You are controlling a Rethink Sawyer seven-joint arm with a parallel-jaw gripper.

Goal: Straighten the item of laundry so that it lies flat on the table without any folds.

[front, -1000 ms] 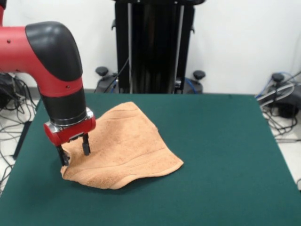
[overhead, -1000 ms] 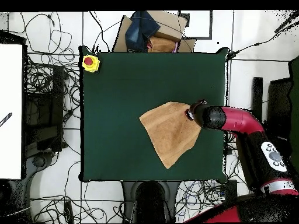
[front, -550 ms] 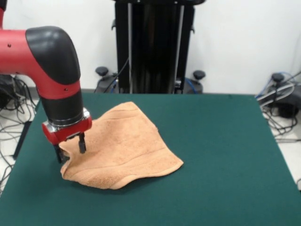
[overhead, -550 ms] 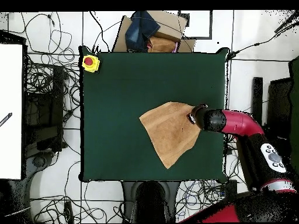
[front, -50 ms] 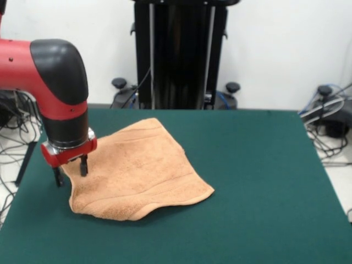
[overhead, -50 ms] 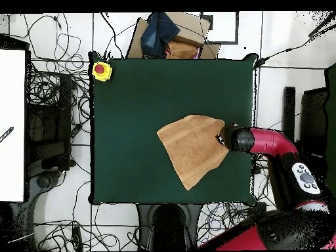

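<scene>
The peach-orange towel, the item of laundry (front, -50 ms: 137,170), lies on the green table (front, -50 ms: 264,181), left of the middle. It is mostly spread, with a shallow ridge running across it and a wavy front edge. My gripper (front, -50 ms: 70,171) hangs at the towel's left edge. Its two black fingers stand apart, one just over the cloth's corner and the other off the cloth above the felt. In the overhead view the towel (overhead, -50 ms: 193,147) reaches to the gripper (overhead, -50 ms: 223,136) near the table's right side (overhead, -50 ms: 243,92).
A yellow box with a red button (overhead, -50 ms: 101,70) sits on the table's top-left corner in the overhead view. A cardboard box with dark cloth (overhead, -50 ms: 172,38) lies beyond the top edge. Cables cover the floor all round. The black pedestal (front, -50 ms: 179,55) rises behind the table.
My gripper has moved left towards the table's edge and come down slightly. The towel's left corner came along with it, so the cloth lies wider and flatter on that side.
</scene>
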